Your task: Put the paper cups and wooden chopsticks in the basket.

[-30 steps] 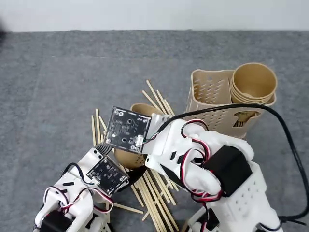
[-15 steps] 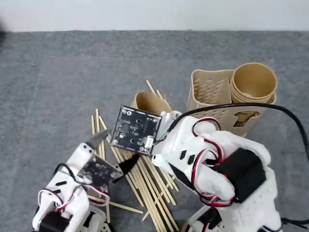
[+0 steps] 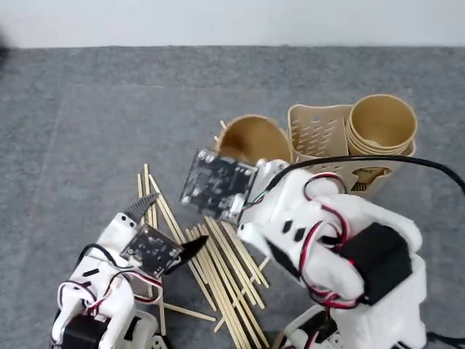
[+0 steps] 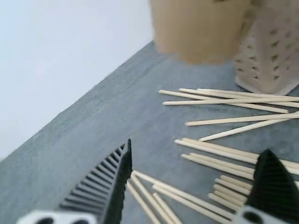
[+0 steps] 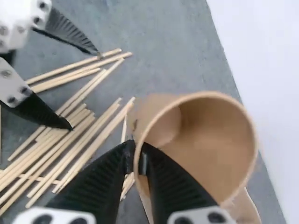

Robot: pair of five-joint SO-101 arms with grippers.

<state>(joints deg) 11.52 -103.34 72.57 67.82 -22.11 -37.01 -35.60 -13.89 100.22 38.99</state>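
Now the right gripper is closed on the rim of one paper cup, one finger inside the wall and one outside. The cup hangs off the table, with its mouth turned up towards the wrist, and its long axis runs roughly along the fingers.

The basket stands just beside the held cup, on the side away from the other arm, and the two are very close or touching; I cannot tell which. The compartment nearer to this gripper looks empty. The farther compartment already holds a stack of cups. I judge that the coming move must carry the cup sideways over the basket wall, and the right arm is clearly the nearer one for this.

The left gripper is spread wide and holds nothing. The chopsticks lie flat under it and ahead of it. Most of them are parallel, and their long axes run across the direction in which the fingers point.

Counted: one basket with two compartments; one cup in the grip; about four cups nested in the stack, judged from the rims; well over a dozen chopsticks, all on the table and none in the basket. The arms cover some, so an exact number is not possible.
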